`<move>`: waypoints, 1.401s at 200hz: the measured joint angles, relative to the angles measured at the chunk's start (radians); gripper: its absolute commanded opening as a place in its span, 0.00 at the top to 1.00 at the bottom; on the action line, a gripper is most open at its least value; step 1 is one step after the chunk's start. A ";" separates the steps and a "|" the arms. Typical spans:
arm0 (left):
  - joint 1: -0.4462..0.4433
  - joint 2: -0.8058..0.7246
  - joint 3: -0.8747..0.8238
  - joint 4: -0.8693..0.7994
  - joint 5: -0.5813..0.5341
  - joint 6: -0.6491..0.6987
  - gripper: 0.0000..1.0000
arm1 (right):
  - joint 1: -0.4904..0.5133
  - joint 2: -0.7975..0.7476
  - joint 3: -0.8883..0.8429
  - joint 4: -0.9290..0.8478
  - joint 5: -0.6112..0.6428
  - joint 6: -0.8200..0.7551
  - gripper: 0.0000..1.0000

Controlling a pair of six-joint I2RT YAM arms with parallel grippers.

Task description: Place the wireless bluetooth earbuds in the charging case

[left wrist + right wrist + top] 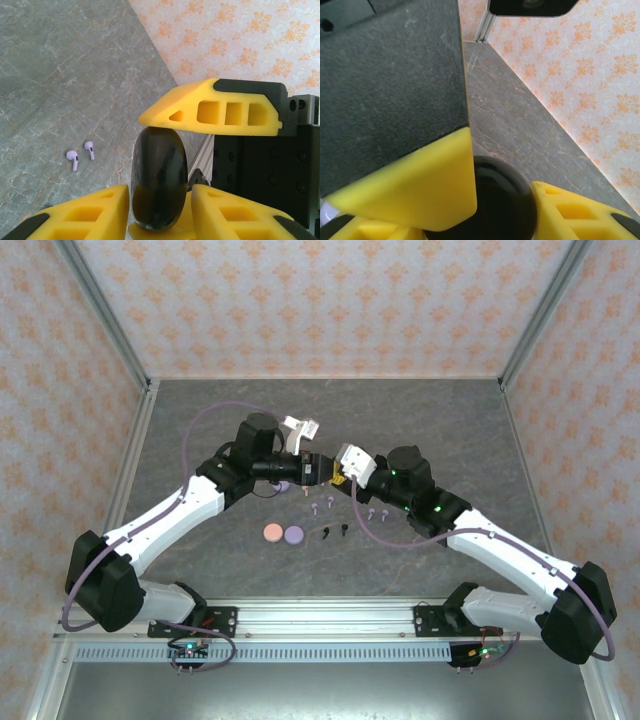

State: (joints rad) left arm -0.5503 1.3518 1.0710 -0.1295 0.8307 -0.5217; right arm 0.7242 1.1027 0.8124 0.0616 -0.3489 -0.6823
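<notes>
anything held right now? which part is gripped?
The black round case, lifted off the table. The right gripper pinches it across the rim. The left gripper has its fingers flanking the two flat faces; whether they already press on it can't be told.

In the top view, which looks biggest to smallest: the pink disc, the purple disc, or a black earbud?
1. Tied: the pink disc and the purple disc look the same size.
2. The black earbud, much smaller.

We find bare table [450,420] open across the top of the overhead frame. At centre the left gripper [321,469] and right gripper [337,477] crowd one black case [159,185]. Just below them, purple earbuds [316,508], black earbuds [328,533] and two discs [271,533] block low passes
</notes>
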 measured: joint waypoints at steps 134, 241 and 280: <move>-0.006 -0.035 -0.043 0.073 -0.037 0.056 0.81 | 0.000 0.003 0.000 -0.063 -0.014 0.079 0.00; -0.006 -0.205 -0.305 0.382 -0.151 0.212 0.87 | -0.218 -0.150 -0.143 0.042 -0.324 0.549 0.01; -0.006 -0.239 -0.328 0.418 -0.161 0.277 0.96 | -0.221 -0.139 -0.157 0.204 -0.385 0.735 0.04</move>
State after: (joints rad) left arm -0.5568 1.1126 0.7429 0.2890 0.6701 -0.2447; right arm 0.5030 0.9634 0.6552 0.2657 -0.7338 0.0525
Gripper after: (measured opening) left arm 0.162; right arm 0.971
